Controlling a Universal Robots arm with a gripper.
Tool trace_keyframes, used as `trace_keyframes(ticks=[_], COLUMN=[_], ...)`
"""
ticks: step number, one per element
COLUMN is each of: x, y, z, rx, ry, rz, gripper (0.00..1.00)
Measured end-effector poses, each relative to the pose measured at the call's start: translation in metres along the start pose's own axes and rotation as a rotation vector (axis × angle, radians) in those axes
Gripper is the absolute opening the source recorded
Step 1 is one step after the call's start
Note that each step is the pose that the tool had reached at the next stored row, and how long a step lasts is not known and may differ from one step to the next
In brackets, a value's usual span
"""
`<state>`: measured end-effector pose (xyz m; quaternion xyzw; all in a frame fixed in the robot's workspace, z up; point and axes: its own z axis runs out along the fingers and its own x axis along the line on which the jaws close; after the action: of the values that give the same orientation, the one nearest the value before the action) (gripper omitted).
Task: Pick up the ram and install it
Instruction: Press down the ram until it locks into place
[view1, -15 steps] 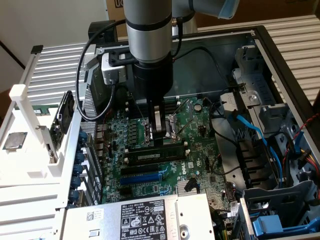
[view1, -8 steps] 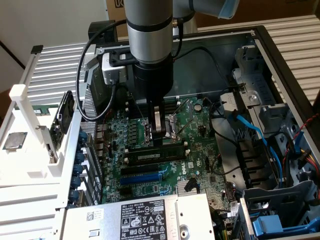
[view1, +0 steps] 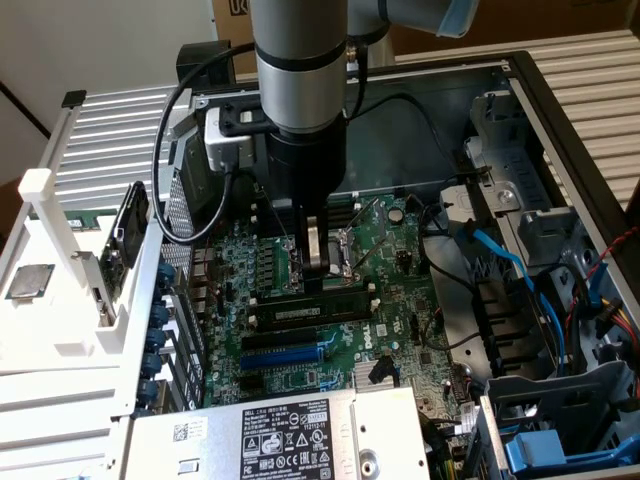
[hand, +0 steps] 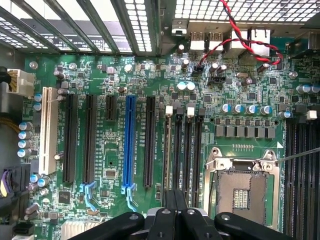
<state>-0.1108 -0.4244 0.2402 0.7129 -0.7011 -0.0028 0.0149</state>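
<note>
The ram (view1: 305, 312) is a long thin stick with a white label. It stands on edge in a black slot on the green motherboard (view1: 400, 300), inside the open computer case. My gripper (view1: 319, 262) hangs straight down over the stick's middle with its fingers shut together and nothing held between them. I cannot tell whether the fingertips touch the stick's top edge. In the wrist view the gripper (hand: 175, 210) sits over the near ends of the black memory slots (hand: 187, 150).
A blue slot (view1: 285, 352) and more black slots lie just in front of the ram, beside a labelled power supply (view1: 290, 435). The processor socket (hand: 243, 187) is next to the memory slots. Blue cables (view1: 500, 250) and drive bays crowd the exterior view's right. A white rack (view1: 60, 290) stands at its left.
</note>
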Motion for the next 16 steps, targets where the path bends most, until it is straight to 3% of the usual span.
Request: trace_keyframes(ticks=[5,16], x=[0.0003,0.0011], y=[-0.0041,-0.0043], z=[0.0017,0.0057], rx=[-0.0026,-0.0052], ry=[-0.0014,-0.0024], rz=[0.003,0.006], gripper=[0.10,0.10])
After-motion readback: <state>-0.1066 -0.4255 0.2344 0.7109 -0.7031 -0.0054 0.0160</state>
